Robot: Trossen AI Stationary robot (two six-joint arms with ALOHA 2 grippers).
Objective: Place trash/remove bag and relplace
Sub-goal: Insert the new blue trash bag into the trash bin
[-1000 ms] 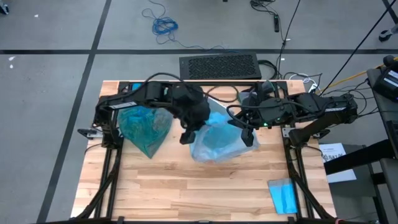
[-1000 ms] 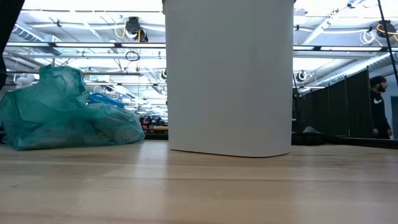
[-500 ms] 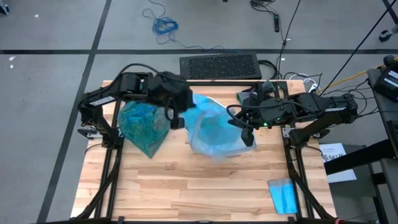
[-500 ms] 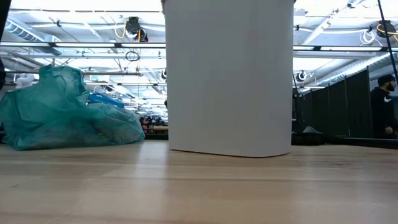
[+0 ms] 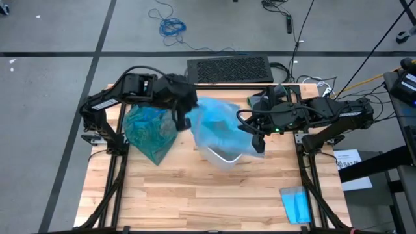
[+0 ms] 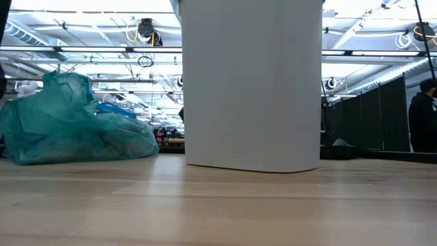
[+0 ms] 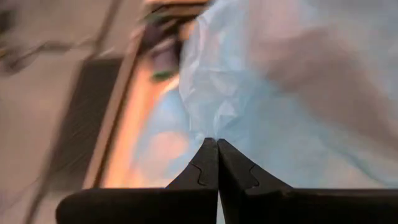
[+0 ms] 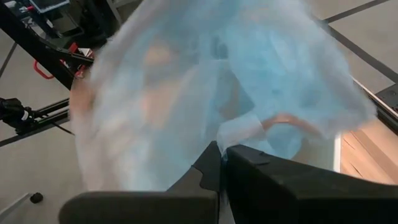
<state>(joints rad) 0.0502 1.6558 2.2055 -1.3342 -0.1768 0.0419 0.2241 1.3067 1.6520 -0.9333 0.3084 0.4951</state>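
on the wooden desk [image 5: 195,195], left gripper [image 5: 182,119] and right gripper [image 5: 258,142], both pinched shut on the pale blue bag [image 5: 221,130], spread it over the white bin [image 6: 252,82]; next it likely needs pulling down.

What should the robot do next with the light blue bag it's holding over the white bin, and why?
Probably lower the pale blue bag so its mouth goes around the white bin's rim. Both the left gripper and right gripper are shut on opposite edges, stretching it over the bin, whose near rim still shows bare below the plastic. The full teal-green bag already lies aside on the table.
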